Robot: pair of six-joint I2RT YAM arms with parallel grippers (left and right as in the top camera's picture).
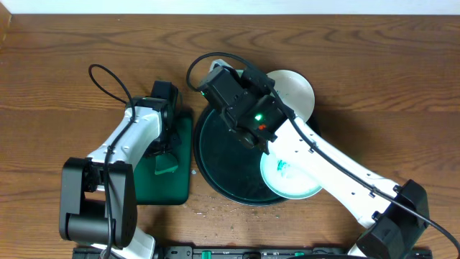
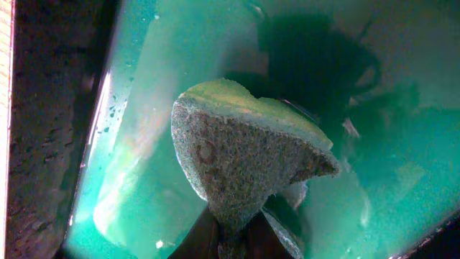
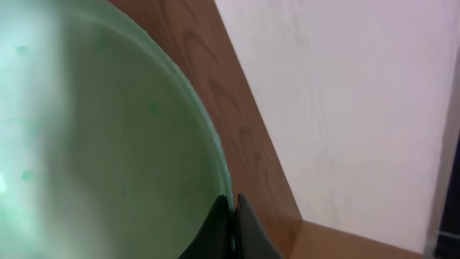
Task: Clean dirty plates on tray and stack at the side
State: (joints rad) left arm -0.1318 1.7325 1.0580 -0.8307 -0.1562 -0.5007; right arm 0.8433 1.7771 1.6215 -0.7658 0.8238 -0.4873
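The large round tray [image 1: 223, 155] lies mid-table. One white plate [image 1: 293, 90] is held tilted over the tray's far right edge. My right gripper [image 1: 273, 83] is shut on this plate's rim; the right wrist view shows the fingers [image 3: 231, 216] pinching the pale rim of the plate [image 3: 100, 129], which has faint green specks. A second plate [image 1: 287, 178] with teal smears lies on the tray's front right, partly under the right arm. A third plate is visible at the tray's far right. My left gripper [image 1: 168, 150] [image 2: 237, 241] is shut on a grey-green sponge [image 2: 244, 151] over the rectangular tray.
A smaller rectangular dark green tray [image 1: 176, 183] lies left of the round tray, its wet surface [image 2: 158, 108] filling the left wrist view. Small white crumbs [image 1: 208, 210] lie on the wooden table in front of the trays. A white wall borders the table's far edge.
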